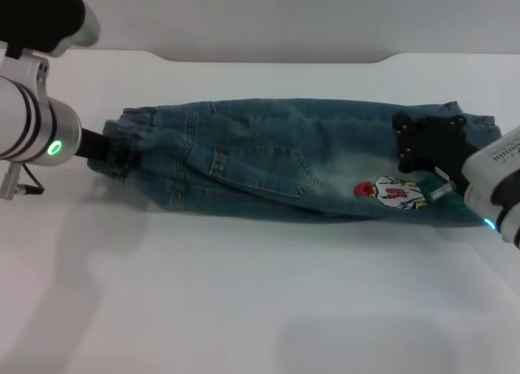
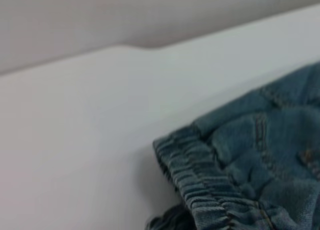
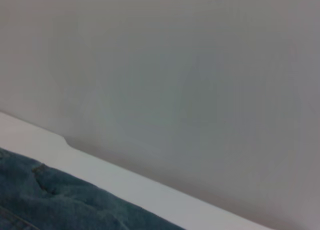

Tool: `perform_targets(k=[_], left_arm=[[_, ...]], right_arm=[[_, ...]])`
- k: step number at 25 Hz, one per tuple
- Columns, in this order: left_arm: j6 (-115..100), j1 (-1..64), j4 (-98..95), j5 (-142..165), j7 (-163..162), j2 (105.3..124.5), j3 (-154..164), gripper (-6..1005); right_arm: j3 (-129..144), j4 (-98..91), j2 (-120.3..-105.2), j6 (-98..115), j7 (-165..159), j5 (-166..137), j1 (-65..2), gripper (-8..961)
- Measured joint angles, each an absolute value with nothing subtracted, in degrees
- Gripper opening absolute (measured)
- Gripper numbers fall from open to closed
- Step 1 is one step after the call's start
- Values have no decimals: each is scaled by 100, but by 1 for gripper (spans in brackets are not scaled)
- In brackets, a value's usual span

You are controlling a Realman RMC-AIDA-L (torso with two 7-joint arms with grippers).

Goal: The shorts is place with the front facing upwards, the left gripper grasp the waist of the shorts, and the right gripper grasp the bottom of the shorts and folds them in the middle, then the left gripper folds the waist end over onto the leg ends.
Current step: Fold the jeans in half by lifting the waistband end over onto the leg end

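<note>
Shorts lie folded lengthwise, left gripper at the waist.

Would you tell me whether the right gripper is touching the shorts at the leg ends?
Touching: in the head view the right gripper lies directly on the shorts, no gap visible.

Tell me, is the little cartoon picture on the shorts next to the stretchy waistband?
No, the cartoon patch sits at the leg end, far from the waistband.
</note>
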State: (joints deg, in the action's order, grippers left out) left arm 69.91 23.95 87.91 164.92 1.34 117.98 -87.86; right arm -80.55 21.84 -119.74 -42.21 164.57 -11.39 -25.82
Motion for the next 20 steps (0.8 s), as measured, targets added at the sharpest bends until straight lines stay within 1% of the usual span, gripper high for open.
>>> perform_targets(k=[11, 20], left_arm=[[6934, 1965, 9882, 16451, 143, 11806, -8747, 388], [6604, 1871, 10223, 16113, 263, 11799, -8727, 320]], right_arm=[[-7038, 2206, -11980, -3559, 15976, -496, -3010, 23], [-6065, 2734, -11979, -2851, 15813, -187, -3213, 25]])
